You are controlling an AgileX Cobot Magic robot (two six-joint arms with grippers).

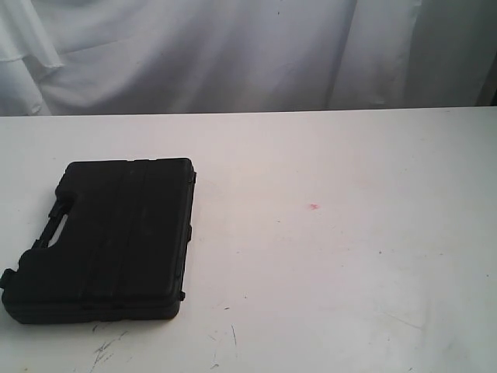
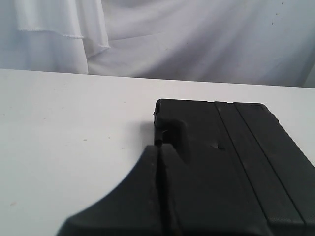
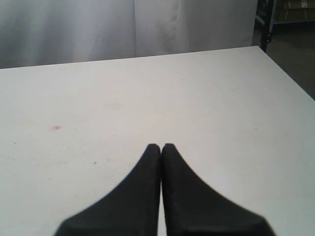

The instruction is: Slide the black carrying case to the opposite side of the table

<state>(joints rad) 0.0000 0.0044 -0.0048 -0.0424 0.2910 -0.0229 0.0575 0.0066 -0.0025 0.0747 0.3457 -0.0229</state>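
Exterior view: scuffed white table [image 1: 373, 295], pink spot [image 1: 314, 207], curtain [image 1: 233, 54] behind

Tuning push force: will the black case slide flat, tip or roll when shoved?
Likely slides, not tips: the black case lies flat and low on the table. Probably stiff: moulded ribbed shell. Long sides: off-centre pushes may pivot it.

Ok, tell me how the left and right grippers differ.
The left gripper has its tips short of the black case, well above the table, not touching it; the right gripper has table ahead, no case in view. A pink spot lies ahead of the right one, none by the left. Both are black, shut, holding nothing.
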